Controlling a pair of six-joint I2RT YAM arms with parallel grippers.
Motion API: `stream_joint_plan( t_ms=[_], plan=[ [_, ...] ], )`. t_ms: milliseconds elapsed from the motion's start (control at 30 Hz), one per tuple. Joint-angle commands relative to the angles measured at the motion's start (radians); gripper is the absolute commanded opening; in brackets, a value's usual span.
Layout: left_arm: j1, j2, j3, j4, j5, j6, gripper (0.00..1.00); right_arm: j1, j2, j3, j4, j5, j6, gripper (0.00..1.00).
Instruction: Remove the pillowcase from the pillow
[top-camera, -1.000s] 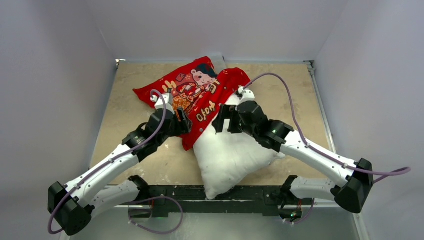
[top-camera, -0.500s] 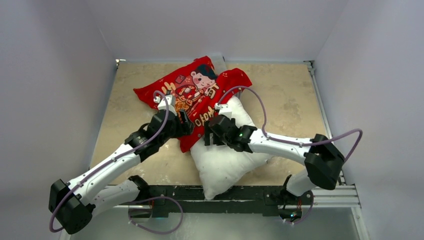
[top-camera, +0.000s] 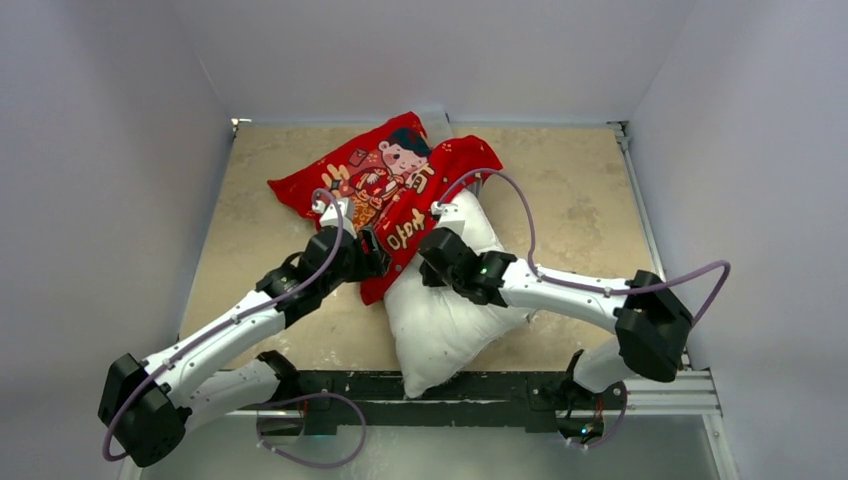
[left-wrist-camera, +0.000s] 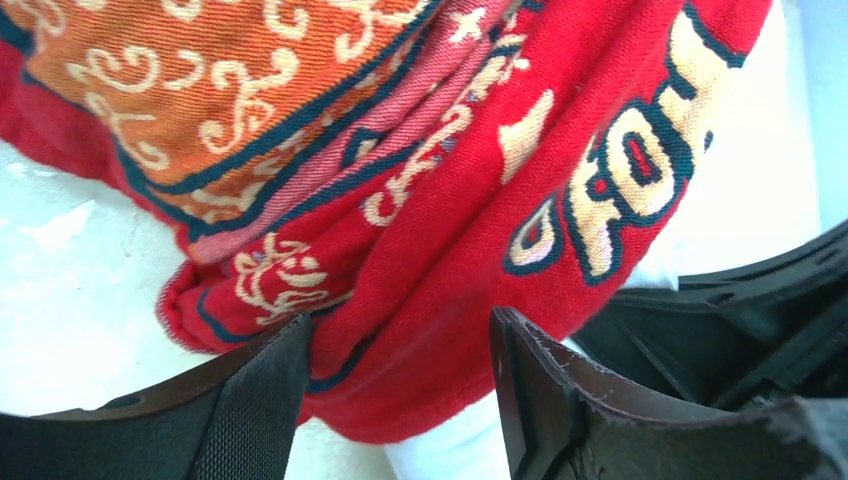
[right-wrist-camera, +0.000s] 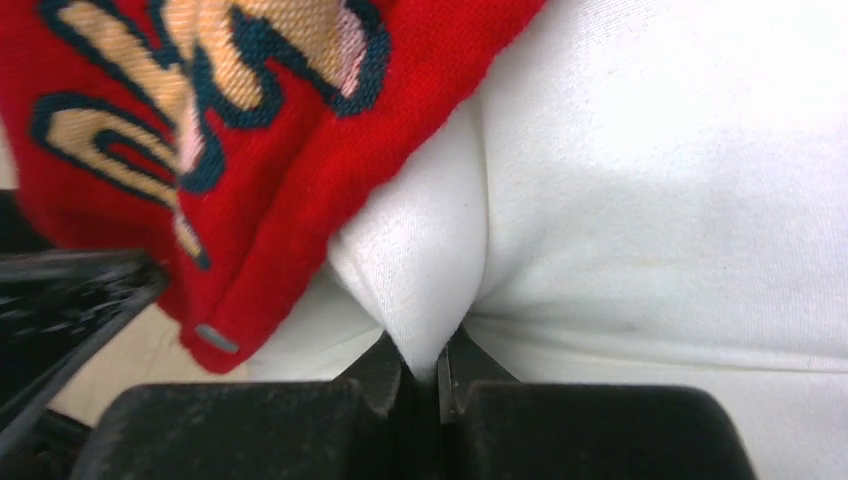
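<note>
Pillowcase (left-wrist-camera: 420, 200) edge between left gripper (left-wrist-camera: 400, 400) fingers; right gripper (right-wrist-camera: 425, 375) pinching pillow (right-wrist-camera: 640, 200).

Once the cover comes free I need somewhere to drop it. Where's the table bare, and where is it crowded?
Bare table lies right of the pillow, out to the right wall, and along the far left edge beside the pillowcase. The centre is crowded: the left gripper straddles the cover's hem and the right gripper pinches pillow fabric close by.

red pillowcase (top-camera: 400, 185) with gold lettering, perhaps orange scrollwork; white pillow (top-camera: 450, 315).
</note>
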Motion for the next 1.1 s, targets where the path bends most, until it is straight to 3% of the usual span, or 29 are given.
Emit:
stream_joint_plan(
  t_ms=[0, 133, 267, 333, 767, 1067],
  plan=[
    [0.002, 0.034, -0.024, 0.121, 0.061, -0.038, 0.63, 0.002, -0.065, 0.003, 0.021, -0.033, -0.008, 0.0],
    [0.002, 0.077, -0.055, 0.167, 0.051, -0.075, 0.46, 0.0, -0.125, 0.004, 0.058, -0.039, -0.025, 0.0],
    [0.004, 0.103, -0.059, 0.175, 0.006, -0.088, 0.18, -0.001, -0.188, 0.007, 0.067, -0.006, -0.021, 0.0],
    [0.009, 0.108, -0.054, 0.165, -0.027, -0.09, 0.0, -0.003, -0.226, 0.014, 0.061, 0.023, -0.011, 0.0],
    [0.151, 0.145, -0.021, 0.095, -0.208, -0.13, 0.0, -0.027, -0.628, 0.082, 0.036, 0.211, 0.019, 0.0],
    [0.367, 0.251, 0.002, 0.121, -0.212, -0.2, 0.0, -0.027, -0.912, 0.062, 0.164, 0.138, -0.129, 0.0]
  ],
)
